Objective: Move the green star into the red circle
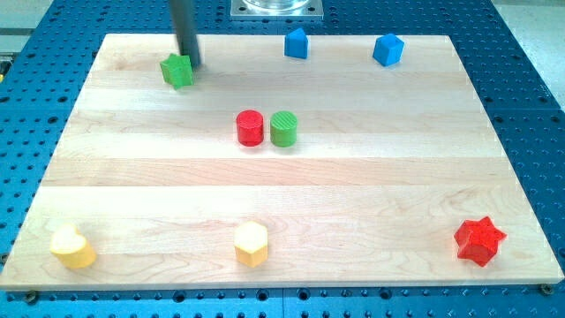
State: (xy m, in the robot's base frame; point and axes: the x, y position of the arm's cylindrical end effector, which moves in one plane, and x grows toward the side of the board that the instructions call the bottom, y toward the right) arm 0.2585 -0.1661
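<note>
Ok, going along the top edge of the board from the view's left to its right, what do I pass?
Green star with my tip touching its right side → blue block with a pointed top → blue block, roughly cube-like.

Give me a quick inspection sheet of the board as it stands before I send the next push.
Surface: wooden board on a blue perforated base.
Job's things: green star near the view's top left; red circle mid-board, touching or almost touching the green circle on its right.
Clutter: two blue blocks along the top; yellow heart, yellow hexagon and red star along the bottom.
Grippers: none; my tip sits at the green star's upper right edge.
Cables: nothing seen.
Surroundings: metal mount at the top.
</note>
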